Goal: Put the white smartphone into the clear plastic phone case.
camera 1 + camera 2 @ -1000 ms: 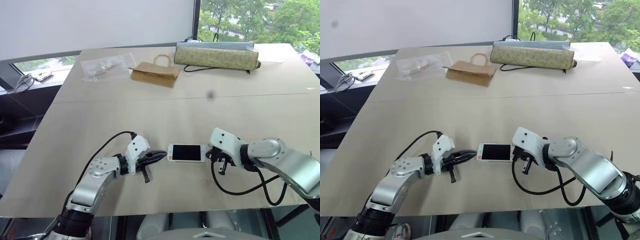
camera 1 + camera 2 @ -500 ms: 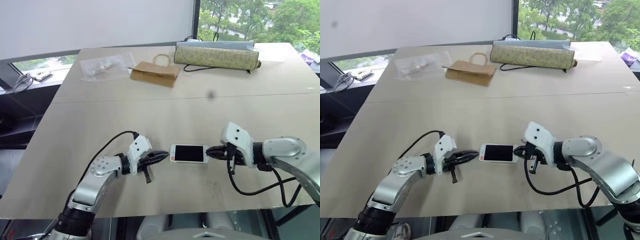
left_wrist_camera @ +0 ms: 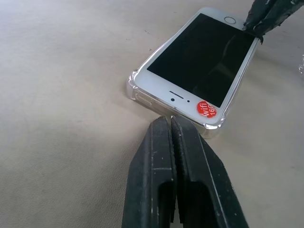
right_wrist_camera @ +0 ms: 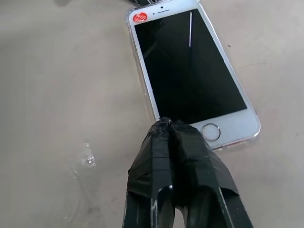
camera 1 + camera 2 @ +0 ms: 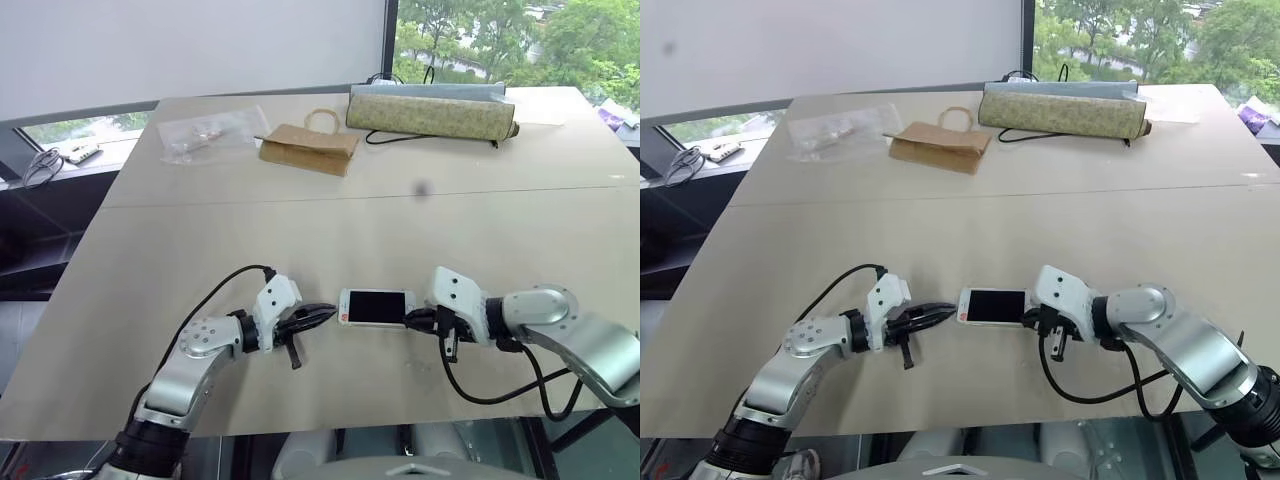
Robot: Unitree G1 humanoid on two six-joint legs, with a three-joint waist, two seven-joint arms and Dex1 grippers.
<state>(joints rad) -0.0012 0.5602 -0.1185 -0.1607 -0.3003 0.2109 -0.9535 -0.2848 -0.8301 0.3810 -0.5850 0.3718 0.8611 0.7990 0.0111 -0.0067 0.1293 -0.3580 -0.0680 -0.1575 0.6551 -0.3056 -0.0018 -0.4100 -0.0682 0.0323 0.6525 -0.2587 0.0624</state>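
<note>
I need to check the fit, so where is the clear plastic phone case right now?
The clear plastic phone case lies on the table near its front edge, around the white smartphone, between the left gripper and the right gripper.

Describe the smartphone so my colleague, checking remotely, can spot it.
On the tan table, look at the near edge, between the two robot arms. The white smartphone lies flat there, black screen up, a red sticker at its left end.
</note>
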